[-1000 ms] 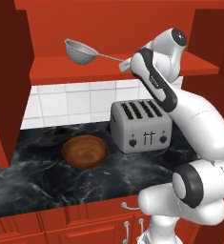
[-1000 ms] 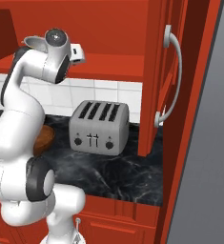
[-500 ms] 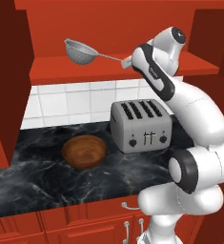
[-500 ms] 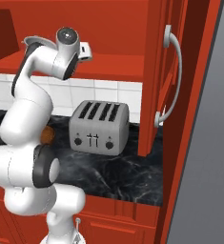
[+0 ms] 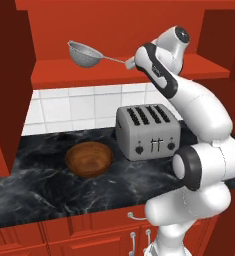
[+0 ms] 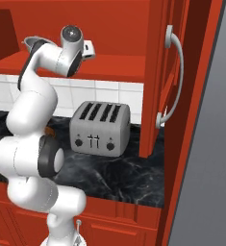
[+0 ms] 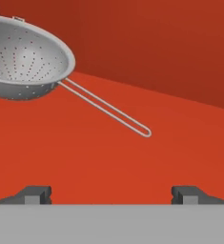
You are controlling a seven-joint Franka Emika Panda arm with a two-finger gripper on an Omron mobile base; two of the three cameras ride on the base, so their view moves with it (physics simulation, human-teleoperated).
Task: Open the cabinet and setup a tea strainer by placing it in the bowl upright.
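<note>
1. The cabinet [image 5: 124, 30] fills the upper part of the left base view. Both doors stand open; one door with a long curved silver handle [image 6: 174, 79] takes up the right of the right base view.
2. The tea strainer [image 5: 84, 53] rests on the red shelf [image 5: 64, 75] inside the cabinet, at upper left of centre in the left base view. Its mesh basket lies toward the left and its thin wire handle runs rightward to the robot's wrist.
3. In the hand view the tea strainer [image 7: 25, 59] sits in the upper left, and its looped wire handle slants down to the frame centre, ending well above the fingertips.
4. The end effector [image 7: 111, 193] is spread wide: its two dark fingertips [image 7: 35, 194] stand far apart at the lower left and lower right of the hand view, with bare shelf between them. It pinches nothing and does not touch the strainer.
5. In the left base view the arm [image 5: 189, 110] rises from the lower right and bends up to shelf level.
6. The bowl [image 5: 89, 159] sits on the dark marble desk [image 5: 34, 190], lower left of centre.
7. A silver four-slot toaster [image 5: 148, 131] stands just right of the bowl, apart from it.
8. White wall tiles [image 5: 74, 107] run behind the desk.
</note>
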